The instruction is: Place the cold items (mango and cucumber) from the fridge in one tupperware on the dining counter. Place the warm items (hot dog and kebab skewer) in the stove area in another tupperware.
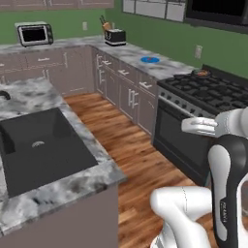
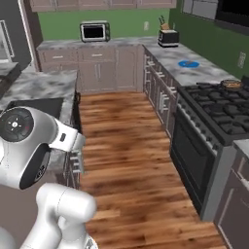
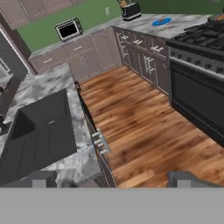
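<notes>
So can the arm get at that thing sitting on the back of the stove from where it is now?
Probably not yet. The open gripper hangs over the wood floor beside the sink counter, and the small item on the stove lies across the aisle at the far corner. Nothing blocks it; the base likely needs to drive closer.

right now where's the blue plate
The blue plate lies on the marbled worktop between the toaster and the black gas range, at right.

Sink (image 1: pixel 41 147) set in the counter (image 1: pixel 63 189) at left; stove (image 1: pixel 213 94) at right; toaster (image 1: pixel 115 36) and plate (image 1: pixel 150 60) on the counter behind.
</notes>
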{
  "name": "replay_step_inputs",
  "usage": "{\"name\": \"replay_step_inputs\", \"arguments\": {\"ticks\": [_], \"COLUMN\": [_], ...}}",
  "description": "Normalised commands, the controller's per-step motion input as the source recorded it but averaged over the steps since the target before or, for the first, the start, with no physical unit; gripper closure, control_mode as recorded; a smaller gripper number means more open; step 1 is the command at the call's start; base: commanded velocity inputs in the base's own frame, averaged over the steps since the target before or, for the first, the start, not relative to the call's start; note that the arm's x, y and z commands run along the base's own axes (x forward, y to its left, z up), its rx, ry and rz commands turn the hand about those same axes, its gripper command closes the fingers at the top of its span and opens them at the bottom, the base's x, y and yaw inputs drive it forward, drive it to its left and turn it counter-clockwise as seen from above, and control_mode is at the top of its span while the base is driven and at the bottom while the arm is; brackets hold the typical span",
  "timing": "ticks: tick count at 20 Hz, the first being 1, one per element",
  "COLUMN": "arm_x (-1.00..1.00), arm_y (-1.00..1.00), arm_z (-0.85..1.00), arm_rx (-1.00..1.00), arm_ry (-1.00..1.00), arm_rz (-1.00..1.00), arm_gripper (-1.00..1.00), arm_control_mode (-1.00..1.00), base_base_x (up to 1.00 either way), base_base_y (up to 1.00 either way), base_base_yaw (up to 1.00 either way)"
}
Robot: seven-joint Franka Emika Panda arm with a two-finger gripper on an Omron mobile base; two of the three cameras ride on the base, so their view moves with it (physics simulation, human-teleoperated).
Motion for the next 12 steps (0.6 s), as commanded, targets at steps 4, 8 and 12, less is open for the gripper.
{"name": "replay_step_inputs", "arguments": {"ticks": [4,8,12], "arm_x": [0.00,0.00,0.00], "arm_y": [0.00,0.00,0.00], "arm_z": [0.00,0.00,0.00], "arm_rx": [0.00,0.00,0.00], "arm_ry": [0.00,0.00,0.00], "arm_rz": [0.00,0.00,0.00], "arm_gripper": [-1.00,-1.00,-1.00], "arm_control_mode": [1.00,1.00,1.00], "base_base_x": [0.60,0.88,1.00], "base_base_y": [-0.99,-0.89,-0.56], "base_base_yaw": [0.21,0.02,0.00]}}
